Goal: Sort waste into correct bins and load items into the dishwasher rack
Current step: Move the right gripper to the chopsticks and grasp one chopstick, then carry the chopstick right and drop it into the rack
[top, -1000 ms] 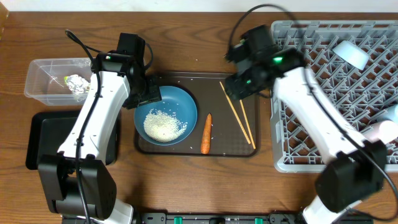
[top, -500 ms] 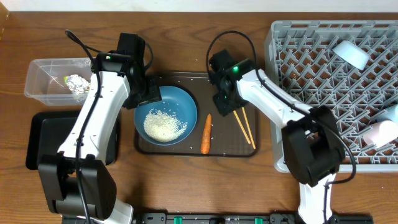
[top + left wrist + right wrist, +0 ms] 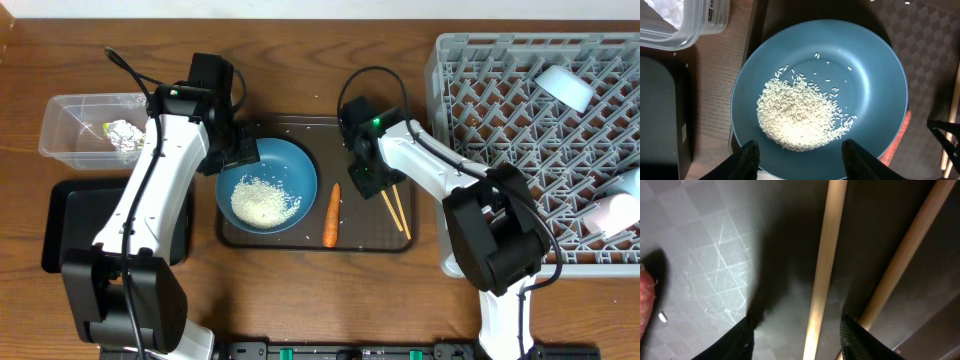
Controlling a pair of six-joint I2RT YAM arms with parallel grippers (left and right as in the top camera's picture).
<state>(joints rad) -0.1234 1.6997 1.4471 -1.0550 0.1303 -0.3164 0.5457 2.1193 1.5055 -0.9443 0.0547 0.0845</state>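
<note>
Leftmost, at the far-left corner of the brown wooden table, the clear rectangular plastic tub holds one crumpled silver foil ball. The shallow black rectangular tray lies just in front of it. The left gripper hovers half spread over the far-left rim of the one wide dark-blue bowl, fingers apart, clasping nothing. That bowl rests at the left end of the dark-brown serving tray, with a single heap of white rice grains in its middle. One small orange carrot lies beside it, mid-tray. The right gripper sits low over the tray's right half, released. Its fingers straddle one of the two wooden chopsticks without pinching it, and the other stick passes under one fingertip. The large square grey plastic crate fills the table's right edge.
</note>
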